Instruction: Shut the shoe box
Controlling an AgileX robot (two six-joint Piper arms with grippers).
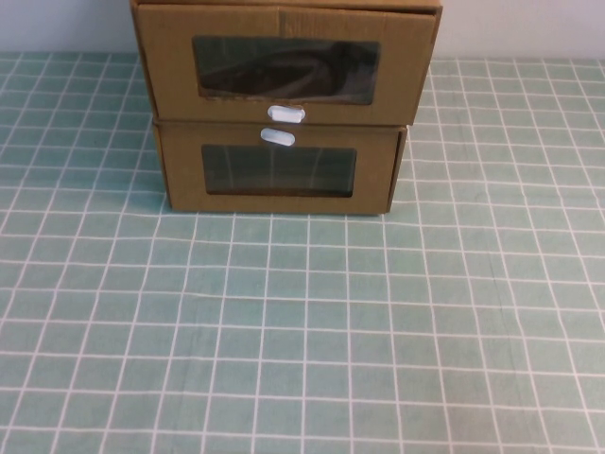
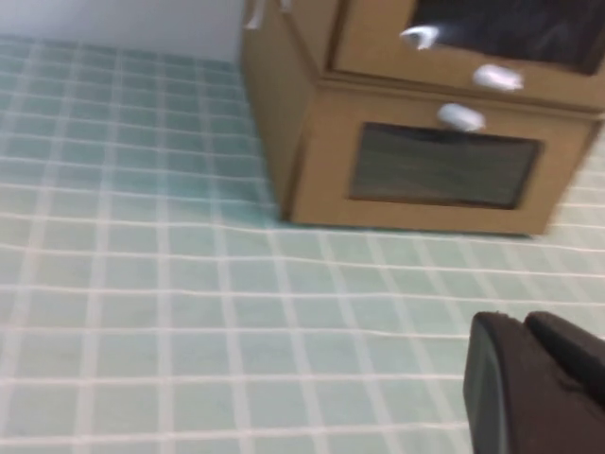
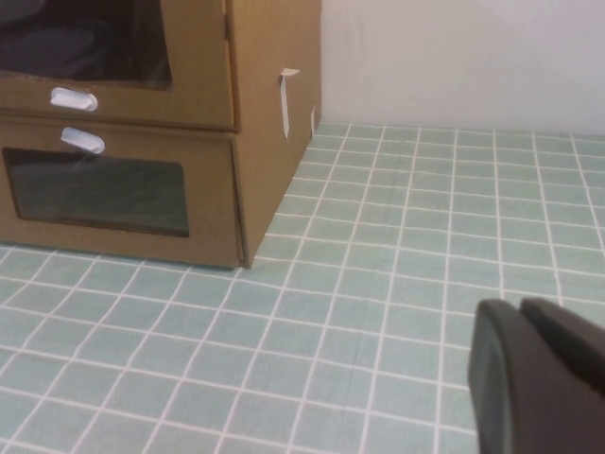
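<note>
Two brown cardboard boxes stand stacked at the far middle of the table. The upper one is the shoe box (image 1: 284, 66) (image 2: 444, 57) (image 3: 189, 57), with a clear window and a white oval tab (image 1: 284, 114) below it. Its drawer front looks about level with the front of the box under it. Neither arm shows in the high view. My left gripper (image 2: 520, 322) is shut and empty, well above the table, short of the stack and to its left. My right gripper (image 3: 518, 307) is also shut and empty, short of the stack and to its right.
The twin lower box (image 1: 279, 170) carries its white tab (image 1: 278, 137) above the window. A green tablecloth (image 1: 302, 331) with a white grid covers the table. A pale wall stands behind the stack.
</note>
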